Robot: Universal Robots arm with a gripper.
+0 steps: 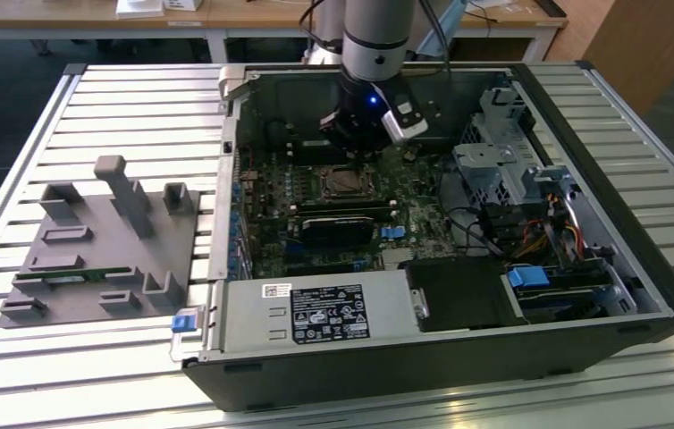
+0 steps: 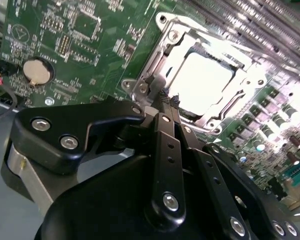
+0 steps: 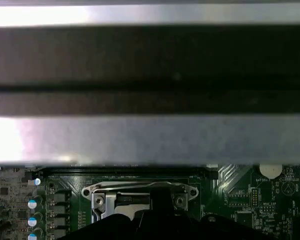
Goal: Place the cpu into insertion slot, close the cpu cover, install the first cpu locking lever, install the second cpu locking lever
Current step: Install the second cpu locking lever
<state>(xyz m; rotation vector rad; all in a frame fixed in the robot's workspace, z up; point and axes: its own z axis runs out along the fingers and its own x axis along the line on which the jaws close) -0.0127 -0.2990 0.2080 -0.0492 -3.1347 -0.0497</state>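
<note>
My gripper (image 1: 358, 143) hangs inside the open computer case, just behind the insertion slot (image 1: 323, 183) in the exterior view. In the second wrist view the black fingers are shut together, and the gripper (image 2: 167, 100) meets the socket's near edge with nothing seen between the fingers. The cpu (image 2: 202, 80) lies in the socket, its silver top glaring bright. The cpu cover (image 2: 165, 55), a silver frame, lies flat around it. In the first wrist view the cover (image 3: 105, 190) shows beyond the dark gripper (image 3: 160, 207). I cannot make out the locking levers.
A grey fixture block (image 1: 98, 250) stands on the slatted table at the exterior view's left. Memory modules (image 1: 337, 219), the power supply (image 1: 313, 313) and a drive cage (image 1: 492, 170) crowd the socket. A coin cell (image 2: 37, 71) sits on the board. The case wall (image 3: 150, 75) is close.
</note>
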